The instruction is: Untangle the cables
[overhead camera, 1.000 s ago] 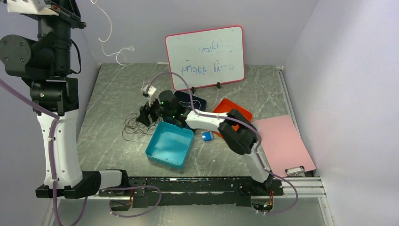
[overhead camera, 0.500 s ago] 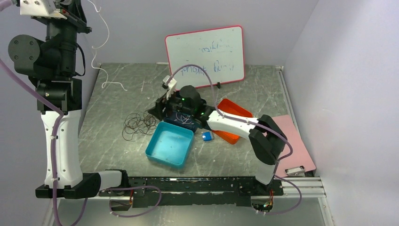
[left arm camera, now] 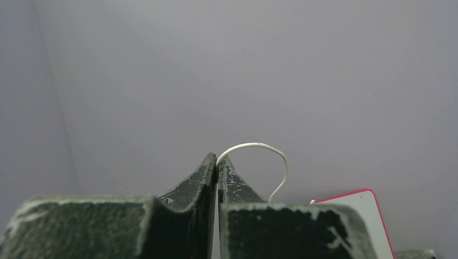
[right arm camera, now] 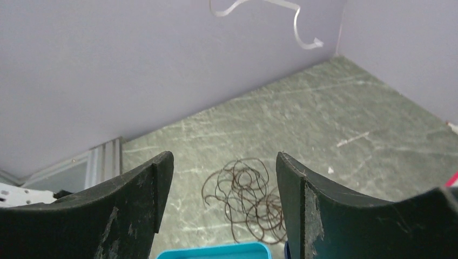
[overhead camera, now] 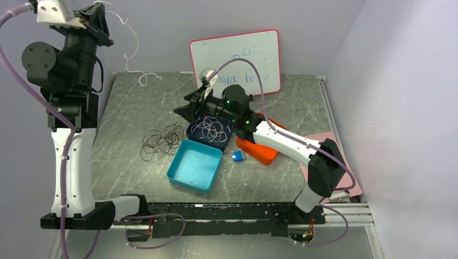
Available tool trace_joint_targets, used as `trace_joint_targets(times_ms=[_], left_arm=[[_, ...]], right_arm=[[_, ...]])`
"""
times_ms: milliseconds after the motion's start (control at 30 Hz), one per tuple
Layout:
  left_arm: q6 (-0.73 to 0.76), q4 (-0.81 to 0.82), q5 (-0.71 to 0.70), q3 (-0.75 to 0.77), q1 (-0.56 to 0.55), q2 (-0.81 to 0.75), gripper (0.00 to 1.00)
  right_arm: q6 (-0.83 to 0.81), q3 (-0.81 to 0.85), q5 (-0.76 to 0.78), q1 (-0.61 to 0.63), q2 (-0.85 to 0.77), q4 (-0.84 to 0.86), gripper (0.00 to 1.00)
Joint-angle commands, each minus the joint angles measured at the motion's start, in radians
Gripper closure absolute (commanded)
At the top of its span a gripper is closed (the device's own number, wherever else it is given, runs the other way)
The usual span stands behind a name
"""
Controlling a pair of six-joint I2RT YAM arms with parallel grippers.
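Teal tray [overhead camera: 194, 167] sits nearest the arm bases on the grey worktop [overhead camera: 124, 108]. A small blue item [overhead camera: 237, 156] lies just beside its right corner, betw. it and an orange tray [overhead camera: 259, 152].

Dark brown cable [overhead camera: 162, 141] lies flat on the worktop just left of the teal tray. It's a loose coil w/ many small loops, apart from the other strands. In the R wrist view the same coil [right arm camera: 246, 197] shows betw. the two fingers, w/ the teal rim at the bottom edge.

Dark blue tray [overhead camera: 190, 129] is next back, right against the teal tray's far edge. A whitish cable [overhead camera: 209, 129] is coiled inside it.

R hand [overhead camera: 183, 106] [right arm camera: 224, 162] hovers over the dark blue tray's far-left corner. Fingers are wide apart w/ nothing betw. them, pointing toward the left wall.

L arm stands upright at far left, w/ L hand [overhead camera: 101, 13] [left arm camera: 217, 162] raised high near the top of the overhead view. Its fingers are pressed together, pinching a white cable [overhead camera: 131, 40] [left arm camera: 259, 145] at the very tips. The strand arcs out of the tips and hangs in curls in front of the back wall, also showing at the top of the R wrist view [right arm camera: 294, 13]. Lower end is near the back-left of the worktop, can't tell if it touches.

Whiteboard [overhead camera: 259, 48] w/ pink frame leans at the back wall.
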Motion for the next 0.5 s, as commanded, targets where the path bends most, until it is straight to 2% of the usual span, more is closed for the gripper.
trace_joint_targets(times_ms=[0,167,467], left_arm=[[-0.037,-0.013,0.052,-0.019,0.007,-0.016,0.93],[-0.065,-0.011,0.082,-0.053,0.007,-0.026,0.93],[-0.097,-0.007,0.114,-0.092,0.007,-0.031,0.93]], right_arm=[[0.031,0.082,-0.044,0.001,-0.003,0.052,0.27],[0.111,0.155,-0.038,0.001,0.041,0.088,0.26],[0.291,0.247,-0.14,0.01,0.144,0.206,0.26]])
